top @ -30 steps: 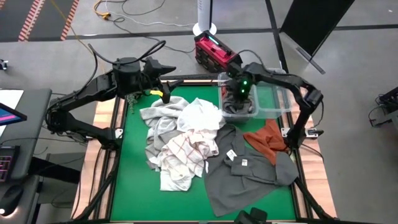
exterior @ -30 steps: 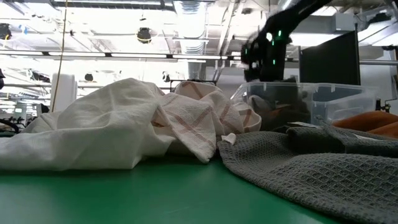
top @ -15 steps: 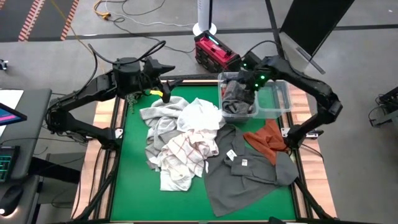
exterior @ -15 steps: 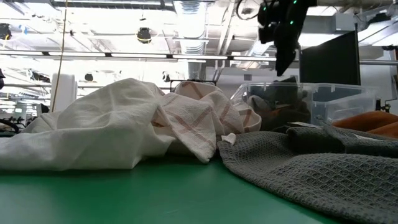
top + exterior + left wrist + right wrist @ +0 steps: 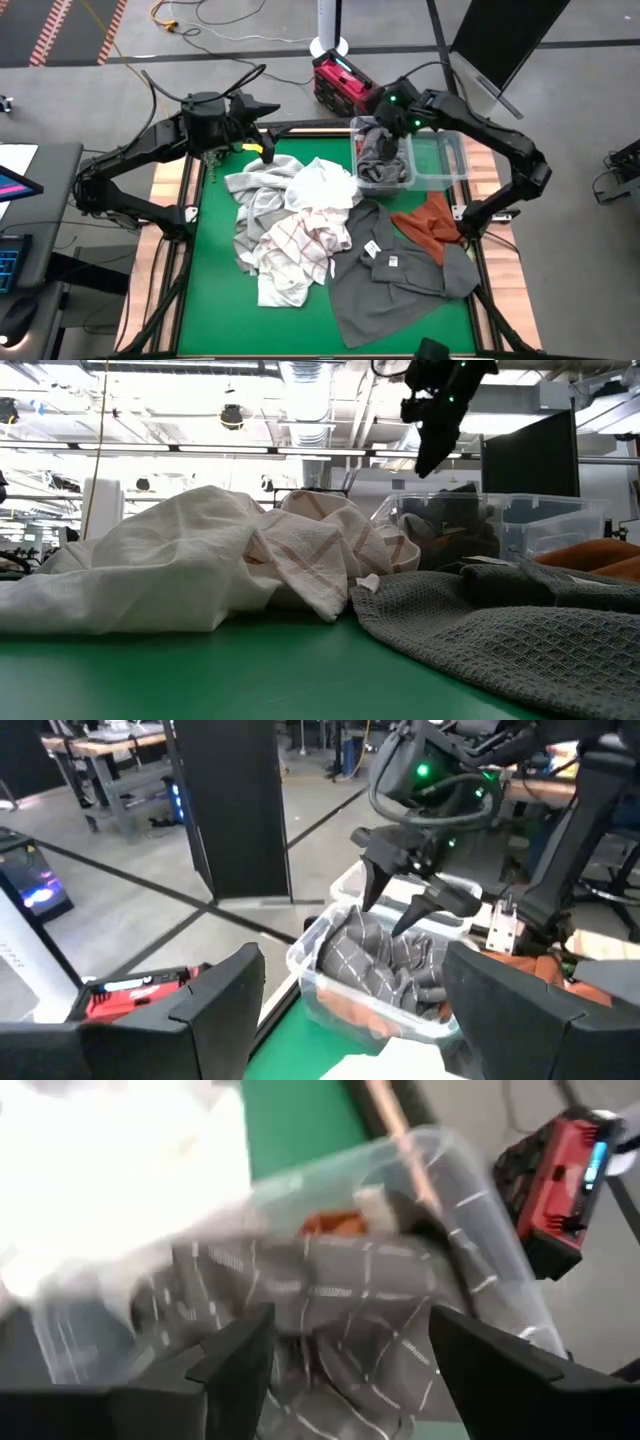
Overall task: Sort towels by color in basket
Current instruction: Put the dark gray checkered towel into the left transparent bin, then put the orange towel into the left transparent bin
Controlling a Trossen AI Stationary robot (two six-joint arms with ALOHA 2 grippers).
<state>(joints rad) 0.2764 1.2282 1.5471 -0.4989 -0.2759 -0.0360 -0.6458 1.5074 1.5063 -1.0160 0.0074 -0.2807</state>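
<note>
Right tool (image 5: 402, 905) released above the bin (image 5: 445, 165)

Its fingers stood spread over a dark grey checked towel (image 5: 383, 155) inside; the other towels (image 5: 300, 225) lay heaped on the green counter (image 5: 215, 290). No writing was legible. Left tool (image 5: 264, 150) hung spread.

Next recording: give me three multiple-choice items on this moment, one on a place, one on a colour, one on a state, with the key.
1. Where does the dark grey towel with thin white check lines lie?
A. in the clear plastic bin
B. on the floor
C. under the white towels

2. What colour is the towel lying just in front of the bin?
A. blue
B. rust-orange
C. yellow

3. How is the right gripper?
A. shut on a towel
B. pressed on the mat
C. open, empty, above the bin

Key: 1 A, the high view shows it inside the bin. 2 B, orange cloth beside the large plain grey towel. 3 C, the left wrist view shows its spread fingers holding nothing.
</note>
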